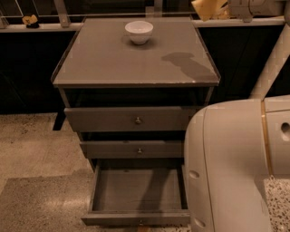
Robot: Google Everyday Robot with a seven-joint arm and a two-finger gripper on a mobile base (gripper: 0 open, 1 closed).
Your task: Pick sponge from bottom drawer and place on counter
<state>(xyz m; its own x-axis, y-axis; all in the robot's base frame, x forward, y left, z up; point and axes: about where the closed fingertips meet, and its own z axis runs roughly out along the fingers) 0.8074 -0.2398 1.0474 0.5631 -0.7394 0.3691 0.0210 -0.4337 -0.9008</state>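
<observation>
The pale-yellow sponge (205, 10) hangs in the air at the top right, just beyond the far right corner of the counter (113, 63). My gripper (218, 9) is shut on it, and its white wrist (256, 7) reaches in from the right. The bottom drawer (138, 190) is pulled open, and what shows of its inside is bare. The two upper grey drawers (136, 120) are closed.
A white bowl (139, 31) stands at the back middle of the counter. My arm's large white body (240, 167) fills the lower right and hides the drawers' right ends. A white arm link (272, 63) slants up beside the cabinet. A pale ledge (31, 27) runs behind.
</observation>
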